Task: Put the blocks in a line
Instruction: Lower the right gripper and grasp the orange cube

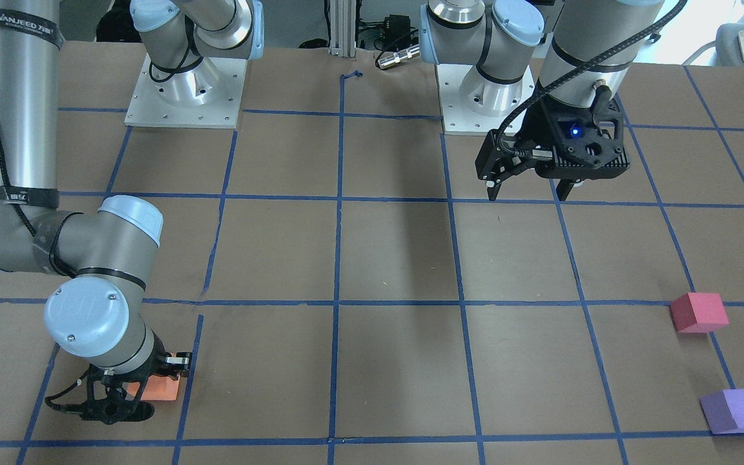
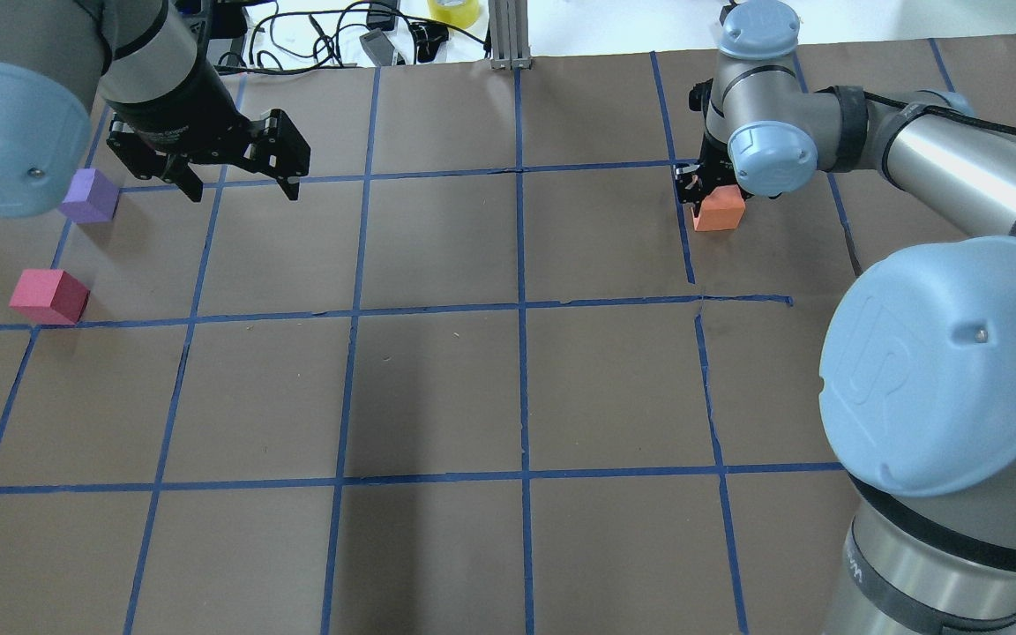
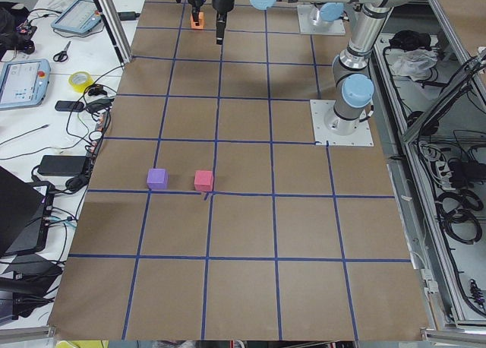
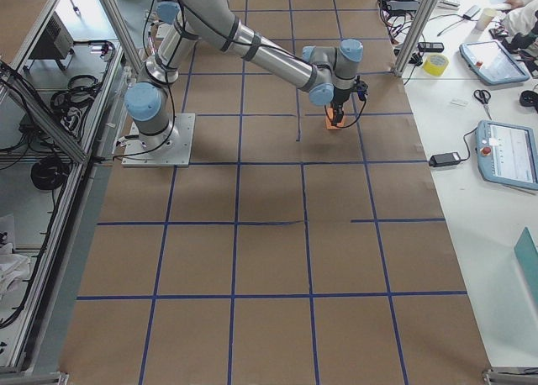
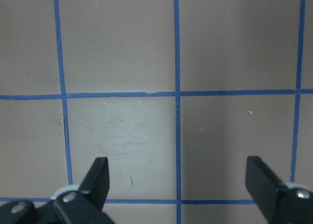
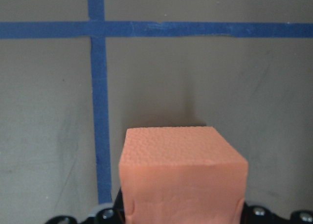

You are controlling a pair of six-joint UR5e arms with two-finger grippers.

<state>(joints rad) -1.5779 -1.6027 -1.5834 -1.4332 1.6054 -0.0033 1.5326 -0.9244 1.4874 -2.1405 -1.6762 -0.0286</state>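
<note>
The orange block (image 2: 720, 212) sits at the table's far right, in my right gripper (image 2: 704, 196), which is shut on it low at the table; it fills the lower middle of the right wrist view (image 6: 182, 177) and hides the fingers. The front view shows the same hold (image 1: 160, 388). The crimson-pink block (image 2: 48, 296) and the purple block (image 2: 90, 196) stand apart at the far left, also seen in the front view as pink (image 1: 699, 312) and purple (image 1: 733, 411). My left gripper (image 2: 239, 185) hangs open and empty above the table, right of the purple block; its fingers (image 5: 100, 172) frame bare paper.
The table is brown paper with a blue tape grid (image 2: 521, 309). The two arm bases (image 1: 185, 90) stand at the robot's edge. Cables and a yellow tape roll (image 2: 453, 11) lie beyond the far edge. The right arm's elbow (image 2: 940, 362) looms over the near right.
</note>
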